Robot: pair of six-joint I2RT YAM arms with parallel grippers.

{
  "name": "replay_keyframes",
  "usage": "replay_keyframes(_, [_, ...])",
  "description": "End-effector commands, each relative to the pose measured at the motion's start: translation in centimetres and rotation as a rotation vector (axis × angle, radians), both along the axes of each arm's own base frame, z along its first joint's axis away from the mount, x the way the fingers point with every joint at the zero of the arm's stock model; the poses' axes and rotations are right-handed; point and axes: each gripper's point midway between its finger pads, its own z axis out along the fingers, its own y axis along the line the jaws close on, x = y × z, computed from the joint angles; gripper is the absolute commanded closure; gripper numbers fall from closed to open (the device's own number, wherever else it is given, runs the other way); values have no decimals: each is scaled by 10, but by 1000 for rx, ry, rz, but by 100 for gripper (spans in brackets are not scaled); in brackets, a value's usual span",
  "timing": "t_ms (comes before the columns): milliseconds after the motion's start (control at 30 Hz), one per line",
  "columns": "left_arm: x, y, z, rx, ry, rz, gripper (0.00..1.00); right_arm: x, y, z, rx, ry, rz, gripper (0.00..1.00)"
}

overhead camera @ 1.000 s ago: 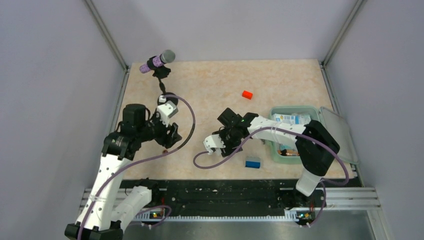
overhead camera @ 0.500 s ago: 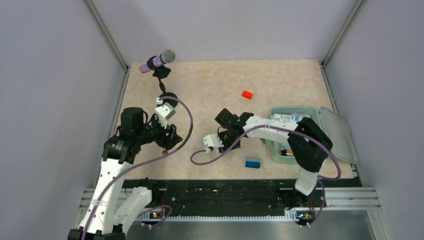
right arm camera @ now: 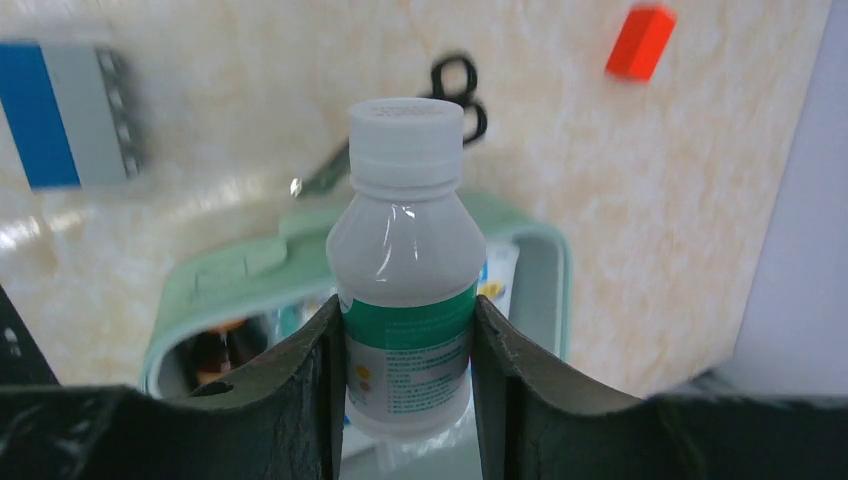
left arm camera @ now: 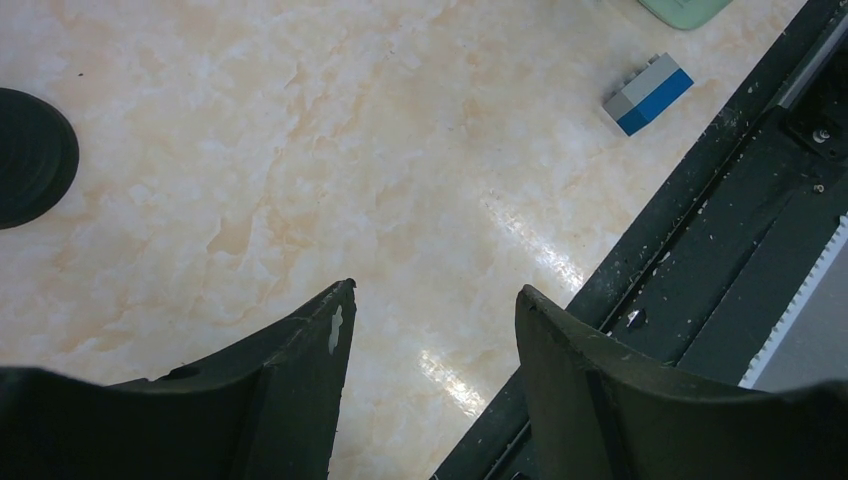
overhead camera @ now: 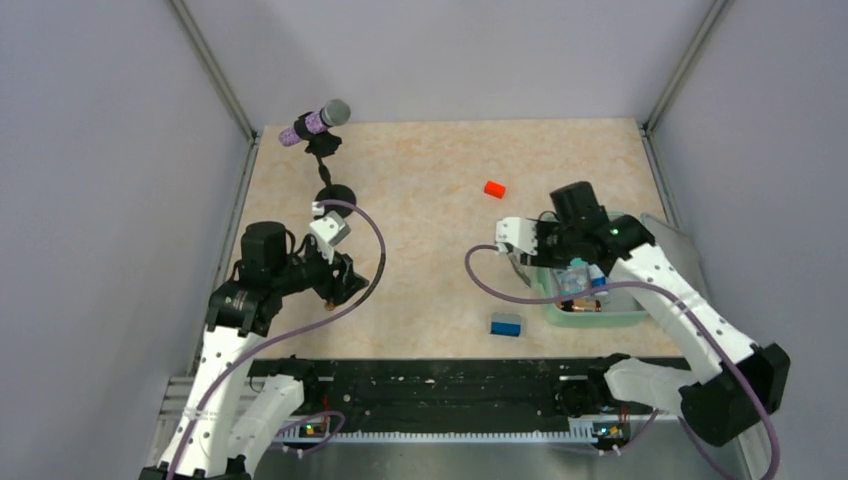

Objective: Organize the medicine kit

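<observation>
Progress: brings right gripper (right arm camera: 407, 305), clamped on white bottle (right arm camera: 405, 250), over medicine kit (right arm camera: 235, 278) for stowing; keeps left gripper (left arm camera: 435, 295) open.

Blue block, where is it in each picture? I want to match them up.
Top external: the blue block sits low in the middle, just left of the medicine kit.
Left wrist: the blue block is at the upper right; a corner of the medicine kit peeks in at the top edge.
Right wrist: the blue block is blurred at the upper left, beyond the medicine kit.
Shared landmark: the mint-green medicine kit.
</observation>
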Motion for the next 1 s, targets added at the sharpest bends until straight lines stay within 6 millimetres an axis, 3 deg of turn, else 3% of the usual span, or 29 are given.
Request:
replay_keyframes(0, [1,-3,9,-25,-60,-18,35,-20,-81,-24,-172,25,-74,75])
replay_keyframes(133, [-1,-3,9,-30,-62,-21,35,-27,-146,-43,-337,37,-108,76])
replay_keyframes(333, [-4,-3,9,-40,-63,-24,35,-36,-196,-57,-417,89,-96,77])
replay_keyframes(467, [-5,-3,9,-43,-63,-22,35,-43,-211,-71,-458,153,-98,77])
replay_keyframes(767, [-5,-4,8,-49,-56,-26,35,-63,-223,-100,-556,233,-5,73])
replay_keyframes(967, [-2,-5,8,-53,-54,-28,35,-64,-223,-103,-554,234,-1,55])
